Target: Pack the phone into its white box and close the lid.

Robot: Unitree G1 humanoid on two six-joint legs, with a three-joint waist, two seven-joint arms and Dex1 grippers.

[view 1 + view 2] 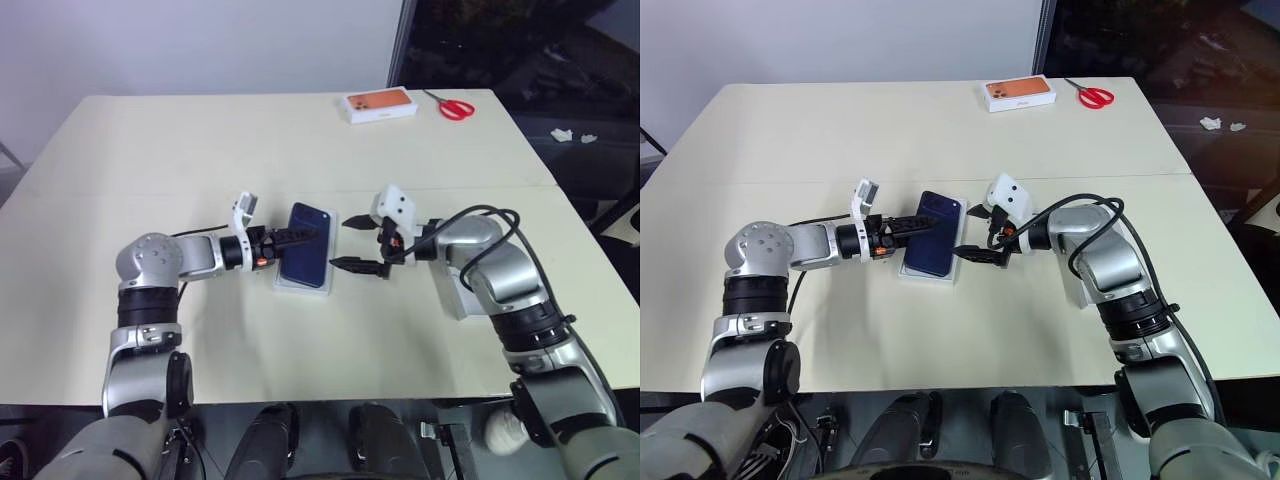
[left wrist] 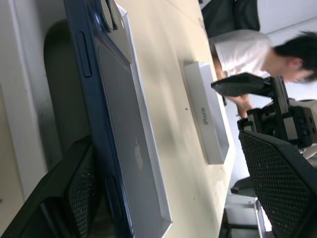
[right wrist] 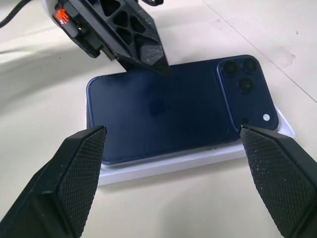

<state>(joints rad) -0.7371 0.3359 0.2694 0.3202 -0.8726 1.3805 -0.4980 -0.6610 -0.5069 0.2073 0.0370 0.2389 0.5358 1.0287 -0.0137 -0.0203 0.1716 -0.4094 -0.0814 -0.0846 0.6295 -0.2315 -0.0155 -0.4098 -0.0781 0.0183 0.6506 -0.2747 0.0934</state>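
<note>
The phone [image 1: 307, 245] lies back-up on the white box [image 1: 303, 283] near the middle of the table [image 1: 200, 150], and from here it looks tilted across the tray rather than sunk flat into it, though I can't be sure how far it has seated. The left gripper [image 1: 300, 236] reaches in from the phone's left side with its jaws spread apart, one finger over the glossy back, gripping nothing. The right gripper [image 1: 352, 245] waits just beside the opposite long edge, jaws wide open, probably placed to square the phone or steady the tray. The phone's long axis runs away from the robot, leaning slightly right, camera cluster at the far end. The lid [image 2: 207, 113] lies on the table, apart from the tray.
</note>
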